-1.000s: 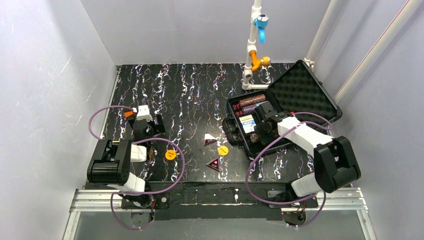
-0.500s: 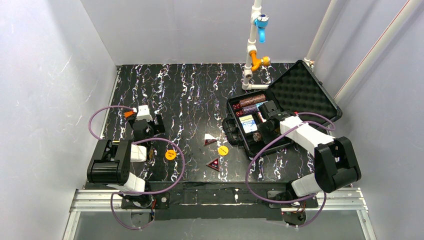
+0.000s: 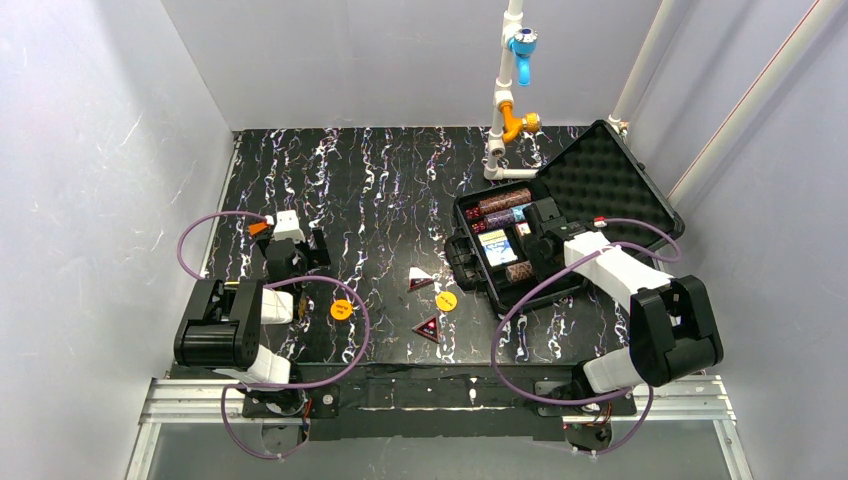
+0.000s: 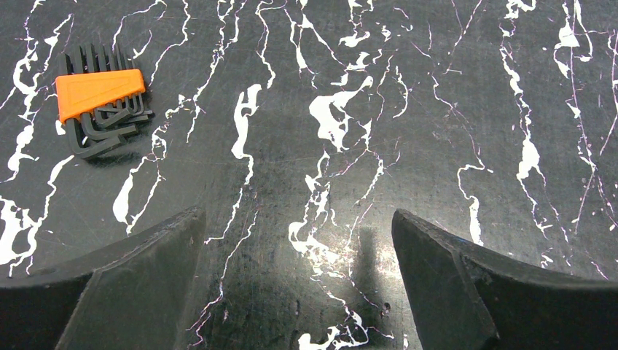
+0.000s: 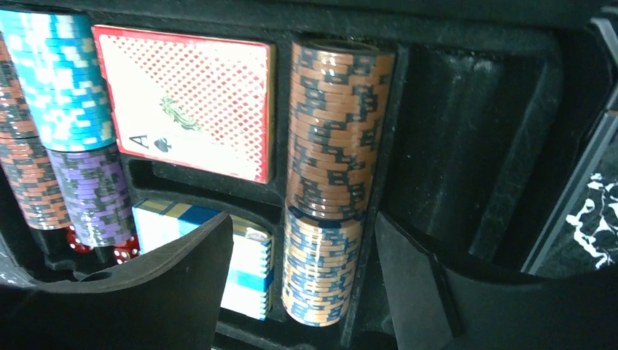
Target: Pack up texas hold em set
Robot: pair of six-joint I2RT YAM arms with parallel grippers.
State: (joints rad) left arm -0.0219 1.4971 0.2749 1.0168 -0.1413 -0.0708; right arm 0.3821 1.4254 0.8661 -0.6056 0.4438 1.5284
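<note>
Black marbled table (image 3: 370, 190), open case (image 3: 600, 185), two orange discs (image 3: 341, 309), two triangular markers (image 3: 420, 279), left hand (image 4: 297, 215) spread, right hand (image 5: 302, 226) spread

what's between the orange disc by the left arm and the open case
in the top view: a second orange disc, a whitish triangular marker and a darker triangular marker

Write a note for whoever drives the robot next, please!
Left gripper: open, empty, over the table.
Right gripper: open, empty, over the brown chips lying in the case.
Done: brown chips, red deck and blue deck are in the case.
Left: two orange discs and two triangle markers lie on the table; case not yet shut.
</note>
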